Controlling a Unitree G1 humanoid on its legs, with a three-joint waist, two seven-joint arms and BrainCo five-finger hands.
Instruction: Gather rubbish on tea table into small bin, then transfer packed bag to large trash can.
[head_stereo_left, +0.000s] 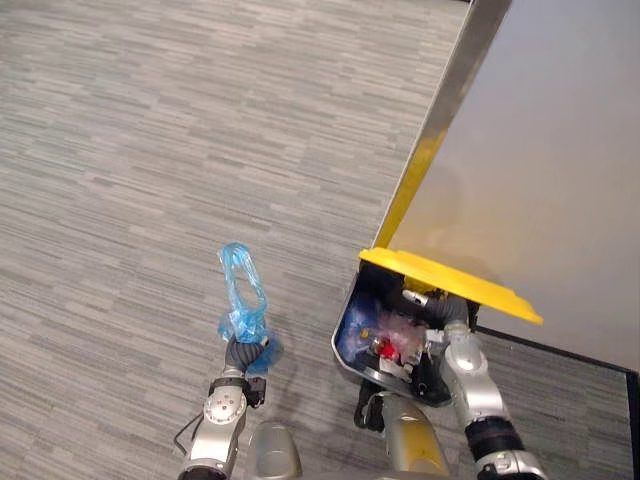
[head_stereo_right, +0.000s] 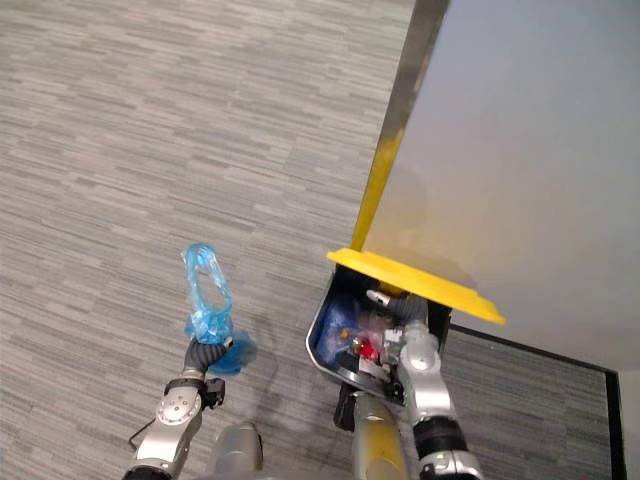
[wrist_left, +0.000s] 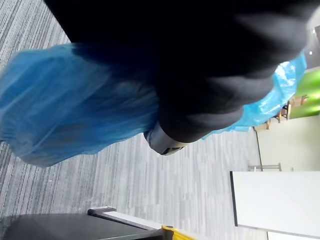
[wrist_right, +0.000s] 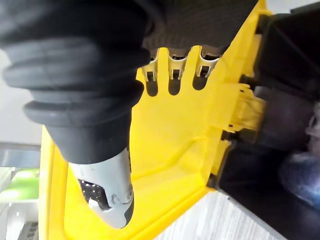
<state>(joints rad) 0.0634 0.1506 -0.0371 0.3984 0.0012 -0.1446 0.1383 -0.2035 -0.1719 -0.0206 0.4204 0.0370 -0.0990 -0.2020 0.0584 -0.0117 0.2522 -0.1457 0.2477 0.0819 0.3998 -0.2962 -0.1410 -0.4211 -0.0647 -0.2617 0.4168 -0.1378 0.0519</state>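
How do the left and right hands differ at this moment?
The left hand carries a blue bag over the floor; the right hand carries nothing. The right hand presses straight fingers against the yellow lid of the bin, propping it open; the left hand is apart from it.

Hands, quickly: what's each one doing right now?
Left hand: shut on the blue bag.
Right hand: open, propping up the yellow lid.

Floor (head_stereo_left: 150, 150): grey carpet, fine streaked pattern. Black trash can (head_stereo_left: 345, 362) stands directly on it, yellow lid (head_stereo_left: 450, 283) raised. White wall panel (head_stereo_left: 540, 150) meets the floor just behind the can. Dark base strip runs beside the can.
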